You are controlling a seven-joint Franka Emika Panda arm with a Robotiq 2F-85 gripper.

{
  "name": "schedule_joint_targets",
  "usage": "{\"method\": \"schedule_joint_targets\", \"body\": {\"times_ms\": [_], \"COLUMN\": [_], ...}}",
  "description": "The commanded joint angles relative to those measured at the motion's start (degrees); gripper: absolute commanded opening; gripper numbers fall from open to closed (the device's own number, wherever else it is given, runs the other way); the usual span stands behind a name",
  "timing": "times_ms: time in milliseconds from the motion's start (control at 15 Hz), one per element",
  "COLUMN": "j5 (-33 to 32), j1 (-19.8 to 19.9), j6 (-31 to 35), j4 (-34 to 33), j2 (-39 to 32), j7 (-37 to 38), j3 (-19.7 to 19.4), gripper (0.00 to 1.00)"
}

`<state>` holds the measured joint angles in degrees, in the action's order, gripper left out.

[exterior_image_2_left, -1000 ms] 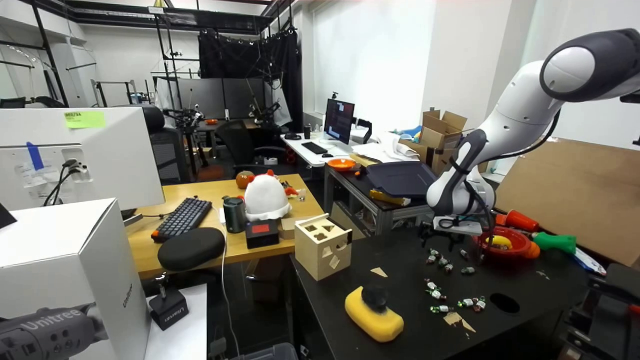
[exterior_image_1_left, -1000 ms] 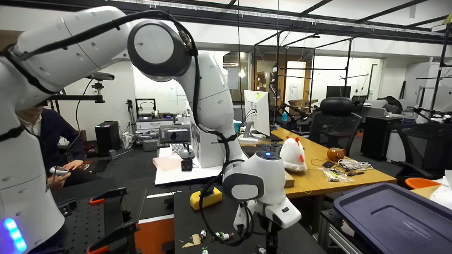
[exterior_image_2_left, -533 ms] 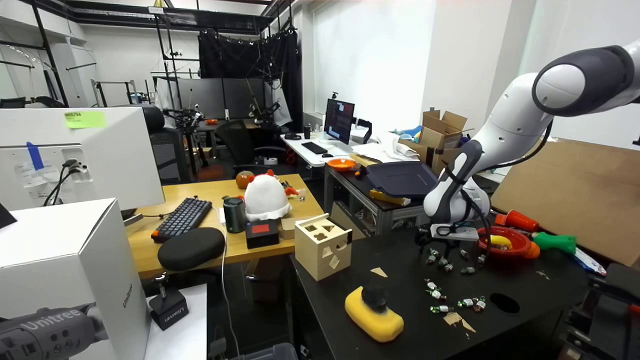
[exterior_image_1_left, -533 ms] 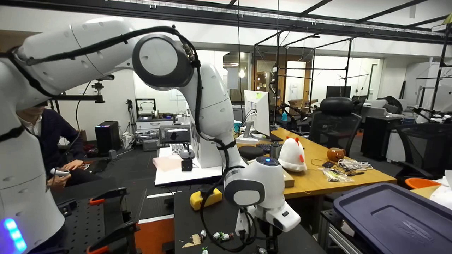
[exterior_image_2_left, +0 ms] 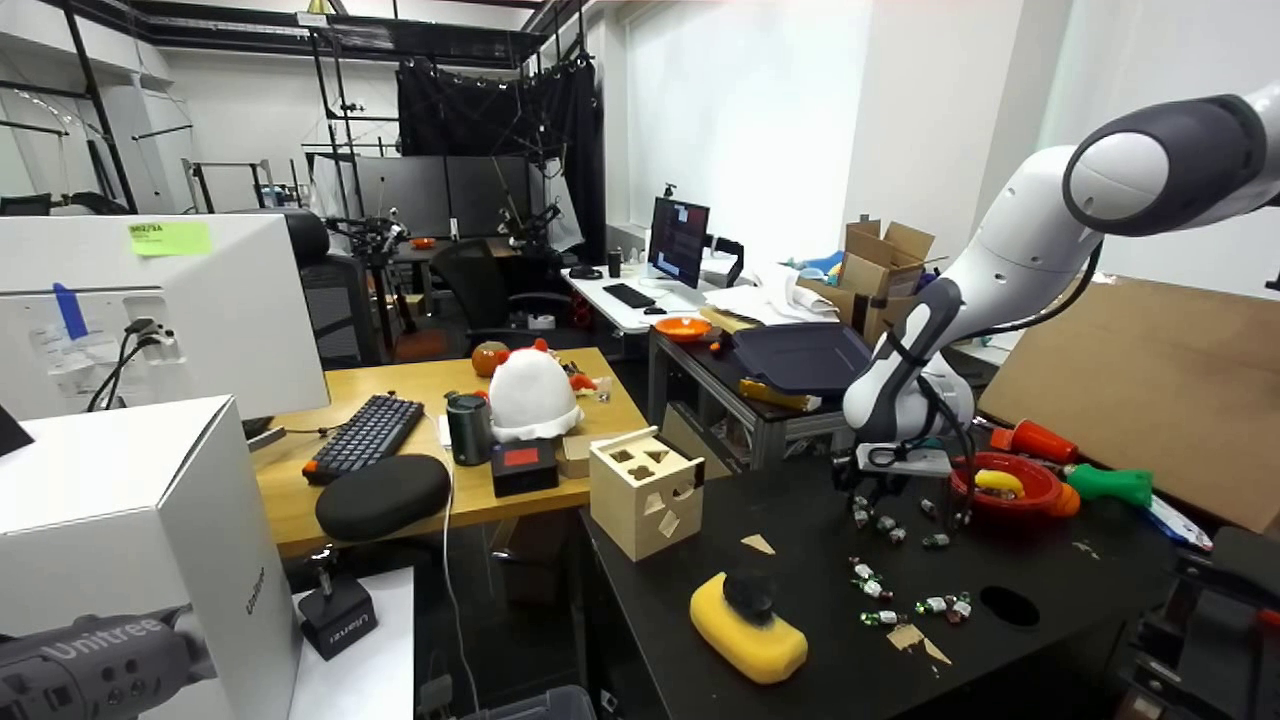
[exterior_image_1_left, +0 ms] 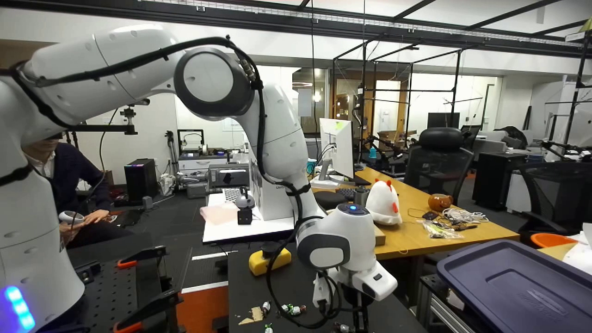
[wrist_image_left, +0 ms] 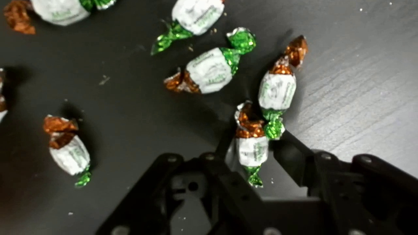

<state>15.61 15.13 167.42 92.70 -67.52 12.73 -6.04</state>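
A foil-wrapped candy (wrist_image_left: 252, 150) lies on the black table (wrist_image_left: 137, 130) between the fingers of the gripper (wrist_image_left: 255, 140), which stand partly apart with no visible grip, the candy's long axis crossing their closing line, a second candy (wrist_image_left: 278, 91) just beside its orange end.

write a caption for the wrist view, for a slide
White, green and orange candies scattered across a dark table, with one candy between the fingers of the end effector.

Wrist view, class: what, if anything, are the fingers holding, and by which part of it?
It cannot be told whether anything is held. One candy lies with its white middle between the fingers, but whether they grip it is unclear.
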Motion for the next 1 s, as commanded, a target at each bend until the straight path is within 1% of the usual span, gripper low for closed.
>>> {"method": "schedule_joint_targets", "body": {"times_ms": [0,67,133,200,267,533,733,933], "j5": [1.06,1.64,2.39,3.02,3.78,7.22,10.86,14.04], "j1": [-0.64,-0.33,-0.17,-0.08,0.03,1.52,2.69,4.19], "j6": [-1.82,-1.29,-0.70,-0.32,0.03,0.89,1.54,1.53], "j4": [2.90,4.42,6.23,7.78,9.33,15.86,19.23,20.95], "j2": [2.80,4.11,5.62,6.82,8.11,14.37,18.19,20.63], "j7": [2.69,3.34,4.14,4.87,5.65,7.30,10.09,12.87], "j3": [-2.02,-2.09,-2.48,-2.96,-3.46,-4.26,-5.11,-6.08], "gripper": [0.08,0.01,0.00,0.00,0.03,0.03,0.03,0.03]}}
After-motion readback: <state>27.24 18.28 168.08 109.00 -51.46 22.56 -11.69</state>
